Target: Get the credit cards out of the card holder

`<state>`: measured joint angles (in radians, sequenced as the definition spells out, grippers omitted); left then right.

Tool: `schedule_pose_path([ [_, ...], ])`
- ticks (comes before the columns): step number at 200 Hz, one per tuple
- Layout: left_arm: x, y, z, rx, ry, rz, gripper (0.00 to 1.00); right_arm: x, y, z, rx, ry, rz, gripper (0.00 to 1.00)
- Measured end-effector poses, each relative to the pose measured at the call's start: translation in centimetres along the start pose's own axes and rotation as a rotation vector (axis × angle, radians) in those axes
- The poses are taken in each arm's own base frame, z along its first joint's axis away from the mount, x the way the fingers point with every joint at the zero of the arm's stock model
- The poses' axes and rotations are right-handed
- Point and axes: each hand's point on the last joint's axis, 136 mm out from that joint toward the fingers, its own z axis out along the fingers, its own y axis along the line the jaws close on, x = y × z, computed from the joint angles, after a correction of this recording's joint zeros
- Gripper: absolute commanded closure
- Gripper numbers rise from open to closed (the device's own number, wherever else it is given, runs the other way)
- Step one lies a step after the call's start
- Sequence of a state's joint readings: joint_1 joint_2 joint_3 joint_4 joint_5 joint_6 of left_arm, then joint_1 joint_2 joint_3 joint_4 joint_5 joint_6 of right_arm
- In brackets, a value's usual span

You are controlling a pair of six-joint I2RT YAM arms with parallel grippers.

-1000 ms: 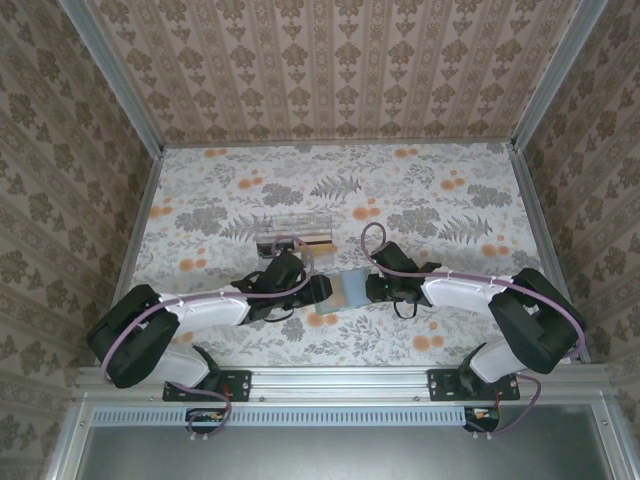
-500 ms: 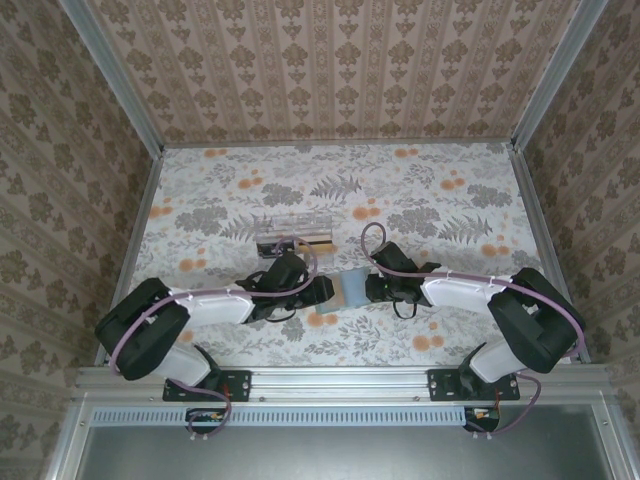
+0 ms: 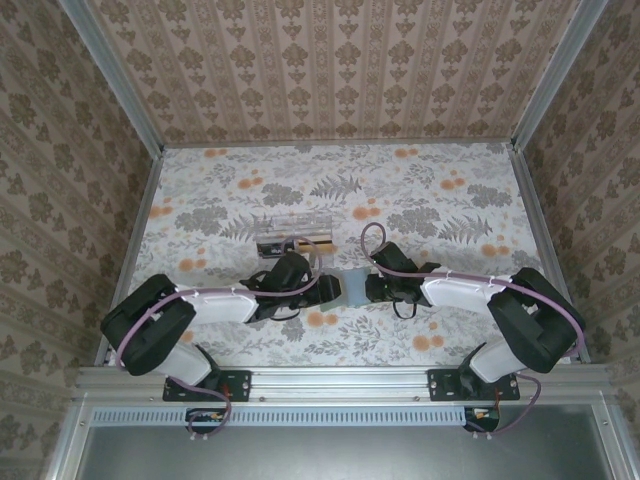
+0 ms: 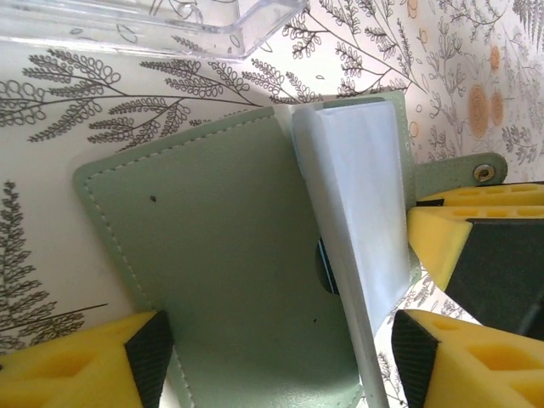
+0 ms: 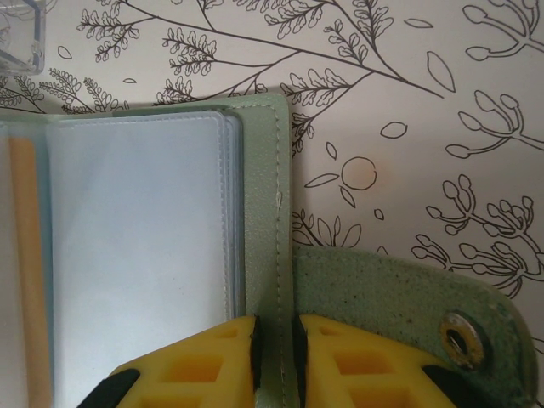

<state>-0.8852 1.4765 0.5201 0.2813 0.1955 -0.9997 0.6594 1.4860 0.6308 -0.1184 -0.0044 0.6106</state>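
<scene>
The grey-green card holder (image 3: 354,287) lies between my two grippers in front of the arms. In the left wrist view its left panel (image 4: 229,255) lies flat, while a stack of clear sleeves (image 4: 357,195) stands up from the spine. A dark card edge (image 4: 326,268) peeps from a slot there. My left gripper (image 4: 276,365) is open, its yellow fingers (image 4: 76,365) wide apart on either side of that panel. My right gripper (image 5: 276,357) is shut on the holder's stitched right edge (image 5: 268,212). Beside it lies the snap tab (image 5: 408,297). An orange strip (image 5: 24,272) shows through the sleeves.
A clear plastic box (image 3: 293,228) stands just behind the card holder, its corner close above the holder in the left wrist view (image 4: 170,21). The floral table (image 3: 450,190) is walled on three sides, and open at the front.
My left gripper has moved right up to the card holder and its jaws have widened. The holder looks narrower from above, its sleeves now raised. The right gripper has kept its grip.
</scene>
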Motion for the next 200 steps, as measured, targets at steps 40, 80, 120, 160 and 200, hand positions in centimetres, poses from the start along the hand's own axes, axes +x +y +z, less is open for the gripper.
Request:
schedule_pose_path([
  [40,0.0,-0.2,-0.9,-0.020,-0.002,0.018,0.28,0.0,0.0,0.0,0.000,0.000,0.000,0.78],
  [80,-1.3,-1.4,-2.5,-0.013,-0.052,0.054,0.30,0.0,0.0,0.0,0.000,0.000,-0.001,0.78],
  [120,-0.8,-0.9,-1.8,-0.036,-0.031,0.060,0.30,0.0,0.1,0.0,-0.001,-0.001,-0.002,0.78],
  [160,-0.3,0.1,-1.0,-0.068,-0.006,0.053,0.30,0.0,0.1,0.0,-0.001,-0.001,-0.003,0.78],
  [200,0.1,0.6,-0.4,-0.078,0.016,0.049,0.30,0.0,0.1,0.0,0.000,-0.002,-0.002,0.78],
])
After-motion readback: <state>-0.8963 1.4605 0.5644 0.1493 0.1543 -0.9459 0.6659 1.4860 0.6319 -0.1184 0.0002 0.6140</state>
